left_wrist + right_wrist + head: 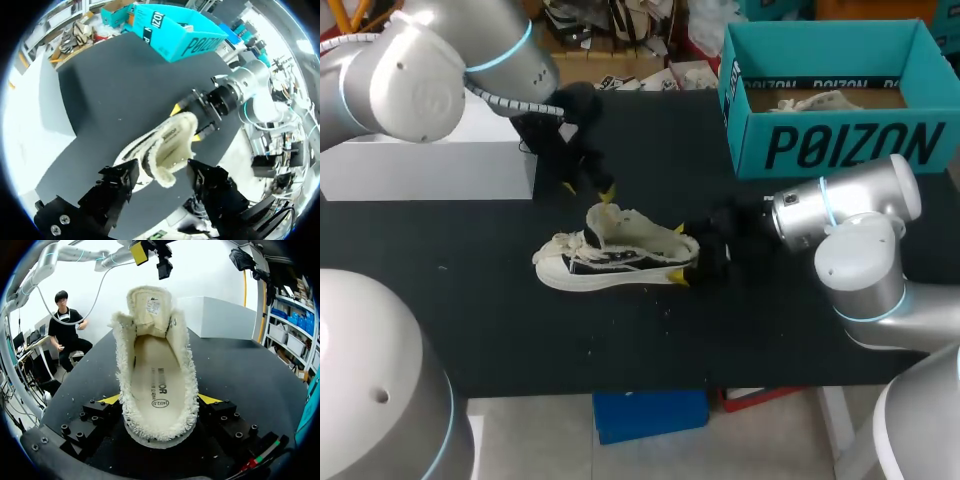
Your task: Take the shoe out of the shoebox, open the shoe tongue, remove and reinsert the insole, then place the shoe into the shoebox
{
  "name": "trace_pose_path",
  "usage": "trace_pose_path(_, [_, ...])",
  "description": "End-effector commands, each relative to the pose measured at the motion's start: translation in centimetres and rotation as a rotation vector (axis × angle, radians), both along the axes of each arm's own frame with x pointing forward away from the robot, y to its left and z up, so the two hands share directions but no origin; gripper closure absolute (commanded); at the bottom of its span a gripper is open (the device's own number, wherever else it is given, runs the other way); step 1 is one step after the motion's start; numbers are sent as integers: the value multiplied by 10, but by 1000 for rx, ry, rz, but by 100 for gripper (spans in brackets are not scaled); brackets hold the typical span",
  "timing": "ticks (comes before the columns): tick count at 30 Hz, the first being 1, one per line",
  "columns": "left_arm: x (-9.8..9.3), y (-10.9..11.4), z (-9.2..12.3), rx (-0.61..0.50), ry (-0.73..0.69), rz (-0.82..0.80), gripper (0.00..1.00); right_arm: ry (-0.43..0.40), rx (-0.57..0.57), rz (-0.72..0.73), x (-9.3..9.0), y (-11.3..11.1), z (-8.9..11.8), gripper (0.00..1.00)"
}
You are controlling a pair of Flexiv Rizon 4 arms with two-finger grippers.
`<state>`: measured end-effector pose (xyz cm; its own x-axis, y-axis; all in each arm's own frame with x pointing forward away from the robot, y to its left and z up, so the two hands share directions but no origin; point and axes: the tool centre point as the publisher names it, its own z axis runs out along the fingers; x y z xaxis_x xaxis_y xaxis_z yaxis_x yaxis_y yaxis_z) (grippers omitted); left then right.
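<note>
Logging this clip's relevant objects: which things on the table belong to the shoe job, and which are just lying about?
Job: shoe, its insole, shoebox, left gripper, right gripper.
Lying about: white box, other shoe in the shoebox.

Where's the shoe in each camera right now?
Head view: shoe in the middle, heel in the right gripper.
Left wrist view: shoe just ahead of the left gripper.
Right wrist view: shoe held in that gripper.
Shared landmark: the white box.

shoebox (840, 145) top open, R gripper (678, 253) clamps shoe (605, 265) heel
</note>
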<state>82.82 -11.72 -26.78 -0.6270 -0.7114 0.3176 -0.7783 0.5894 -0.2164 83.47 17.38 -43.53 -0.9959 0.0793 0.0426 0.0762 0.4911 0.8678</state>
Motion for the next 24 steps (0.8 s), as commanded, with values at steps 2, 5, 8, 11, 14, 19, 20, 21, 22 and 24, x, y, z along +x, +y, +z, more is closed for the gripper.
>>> trace_pose_path(2, [16,-30,-8,108,112,-699,100,0,-1,-1,0,1,-2,100])
trace_pose_path(5, [15,-34,-9,105,80,-684,100,0,-1,-1,0,1,-2,100])
trace_pose_path(8, [15,-34,-9,105,80,-684,100,0,-1,-1,0,1,-2,100])
trace_pose_path(11, [15,-34,-9,105,80,-684,100,0,-1,-1,0,1,-2,100])
trace_pose_path(14, [15,-34,-9,105,80,-684,100,0,-1,-1,0,1,-2,100])
trace_pose_path(19, [15,-38,-10,97,62,-727,100,0,-1,-1,0,1,-2,100])
trace_pose_path(20, [16,-41,-11,114,38,-754,100,0,-1,-1,0,1,-2,100])
trace_pose_path(21, [16,-43,-13,129,11,-790,100,0,-1,-1,0,1,-2,100])
trace_pose_path(22, [15,-46,-14,118,-2,-823,100,0,-1,-1,0,1,-2,100])
trace_pose_path(24, [14,-48,-18,130,-3,-844,100,0,-1,-1,0,1,-2,100])
